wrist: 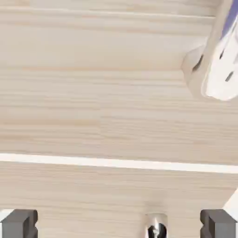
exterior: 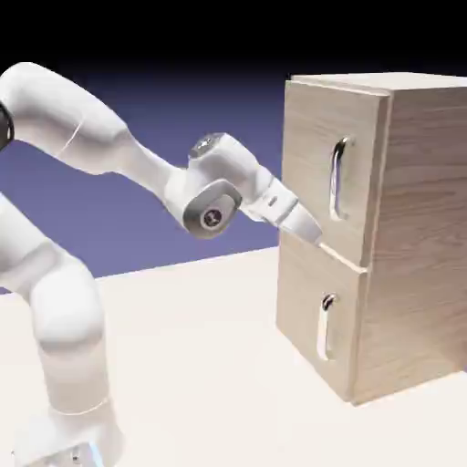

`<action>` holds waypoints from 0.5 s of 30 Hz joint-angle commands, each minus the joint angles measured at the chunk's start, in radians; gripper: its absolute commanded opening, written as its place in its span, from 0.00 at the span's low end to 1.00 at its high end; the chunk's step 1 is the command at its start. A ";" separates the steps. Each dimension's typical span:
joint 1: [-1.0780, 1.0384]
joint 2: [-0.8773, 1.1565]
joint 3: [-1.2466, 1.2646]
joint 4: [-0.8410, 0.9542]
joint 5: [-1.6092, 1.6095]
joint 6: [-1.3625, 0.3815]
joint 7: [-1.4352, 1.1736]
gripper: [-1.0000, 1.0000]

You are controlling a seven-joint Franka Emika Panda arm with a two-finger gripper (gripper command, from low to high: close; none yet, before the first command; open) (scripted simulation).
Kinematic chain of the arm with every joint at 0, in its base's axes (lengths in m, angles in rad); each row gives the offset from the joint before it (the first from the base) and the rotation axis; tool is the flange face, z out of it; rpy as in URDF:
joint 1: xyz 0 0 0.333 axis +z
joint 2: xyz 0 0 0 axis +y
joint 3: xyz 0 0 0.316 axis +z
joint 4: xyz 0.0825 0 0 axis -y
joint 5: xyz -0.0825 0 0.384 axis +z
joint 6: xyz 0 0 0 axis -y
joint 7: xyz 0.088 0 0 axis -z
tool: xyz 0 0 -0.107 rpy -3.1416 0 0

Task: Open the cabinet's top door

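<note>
The light-wood cabinet (exterior: 420,228) stands at the right of the exterior view. Its top door (exterior: 310,146) looks flush with the body and carries a long vertical silver handle (exterior: 339,178). My gripper (exterior: 312,230) is open and holds nothing. It points at the door's lower left corner, just above the seam, left of and below the handle. In the hand view the top door's wood (wrist: 93,93) fills the upper two thirds of the picture. The handle's lower end (wrist: 211,69) shows at the upper right, and the grey fingertips (wrist: 18,224) stand wide apart at the bottom edge.
Below the seam (wrist: 116,162) is the shorter lower door (exterior: 306,310) with its small silver handle (exterior: 326,326), whose top end (wrist: 156,228) shows between my fingers. The pale table (exterior: 201,365) stretches left of the cabinet.
</note>
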 commanded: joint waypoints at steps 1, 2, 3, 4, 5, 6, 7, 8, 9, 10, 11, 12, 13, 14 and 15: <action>0.010 -0.006 -0.012 0.004 -0.044 -0.003 -0.013 0.50; 0.021 -0.012 -0.024 0.007 -0.087 -0.006 -0.026 0.50; 0.031 -0.017 -0.036 0.011 -0.131 -0.009 -0.039 0.50; 0.042 -0.023 -0.048 0.014 -0.174 -0.012 -0.052 0.50; 0.052 -0.029 -0.060 0.018 -0.218 -0.015 -0.065 0.50; 0.063 -0.035 -0.072 0.021 -0.261 -0.018 -0.078 0.50; 0.073 -0.041 -0.084 0.025 -0.304 -0.021 -0.091 0.50; 0.084 -0.046 -0.097 0.028 -0.348 -0.024 -0.104 0.50; 0.094 -0.052 -0.109 0.032 -0.391 -0.027 -0.117 0.50; 0.104 -0.058 -0.121 0.035 -0.435 -0.030 -0.130 0.50; 0.115 -0.064 -0.133 0.039 -0.478 -0.033 -0.143 0.50; 0.125 -0.070 -0.145 0.043 -0.522 -0.036 -0.156 0.50; 0.136 -0.075 -0.157 0.046 -0.565 -0.039 -0.169 0.50; 0.146 -0.081 -0.169 0.050 -0.609 -0.042 -0.182 0.50; 0.157 -0.087 -0.181 0.053 -0.652 -0.045 -0.194 0.50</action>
